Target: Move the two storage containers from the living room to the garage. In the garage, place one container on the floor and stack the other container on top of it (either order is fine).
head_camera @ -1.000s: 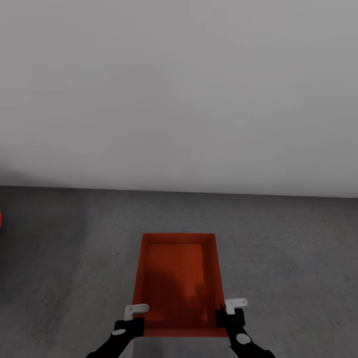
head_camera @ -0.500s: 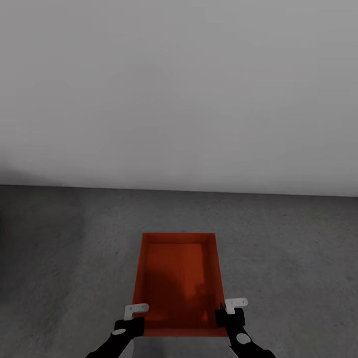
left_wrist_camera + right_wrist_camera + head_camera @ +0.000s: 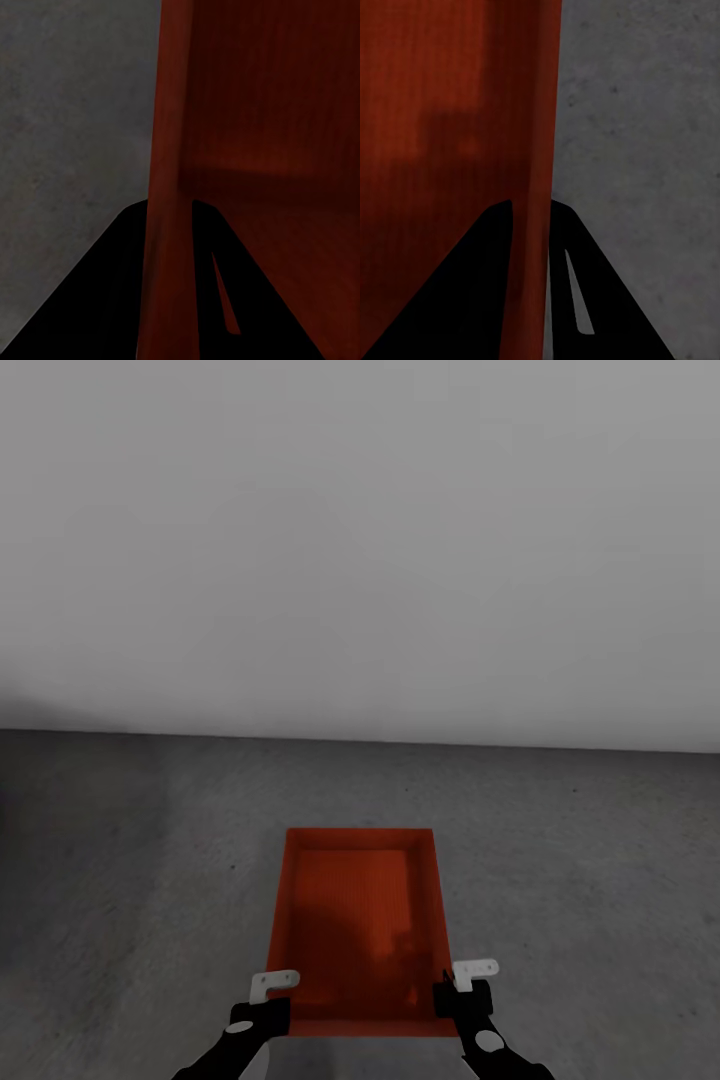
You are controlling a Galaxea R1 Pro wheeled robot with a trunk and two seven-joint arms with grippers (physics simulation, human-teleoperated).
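The orange-red storage container [image 3: 360,930] is hanging over the grey floor [image 3: 600,880], long axis pointing toward the white wall [image 3: 360,540]. Left gripper [image 3: 262,1000] and right gripper [image 3: 463,985] are each pinching a side wall near the container's robot-side end.

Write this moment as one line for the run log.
place: garage, grey floor, white wall | container: one, carried | left gripper: shut on left wall | right gripper: shut on right wall
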